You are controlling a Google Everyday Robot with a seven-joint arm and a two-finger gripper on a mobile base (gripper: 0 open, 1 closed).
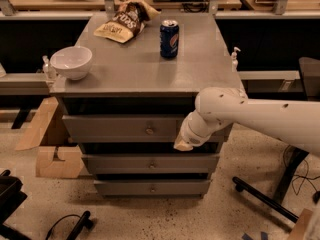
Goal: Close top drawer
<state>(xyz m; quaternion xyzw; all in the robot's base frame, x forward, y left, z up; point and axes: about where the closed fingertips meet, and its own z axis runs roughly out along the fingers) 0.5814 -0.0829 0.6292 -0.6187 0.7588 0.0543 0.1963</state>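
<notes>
The top drawer point(110, 129) is a wide grey metal drawer with a small round knob point(149, 130) in the middle of its front panel. It stands out only a little from the grey cabinet point(135, 71), with a dark gap above the panel. My gripper point(182, 144) is at the end of the white arm point(235, 114), which reaches in from the right. It rests against the right part of the drawer's front panel, at its lower edge. The wrist hides most of it.
On the cabinet top are a white bowl point(72, 61), a blue soda can point(169, 32) and a chip bag point(122, 24). Two narrower grey drawers point(150, 163) sit below. A cardboard box point(55, 159) is on the floor at left, a chair base point(265, 199) at right.
</notes>
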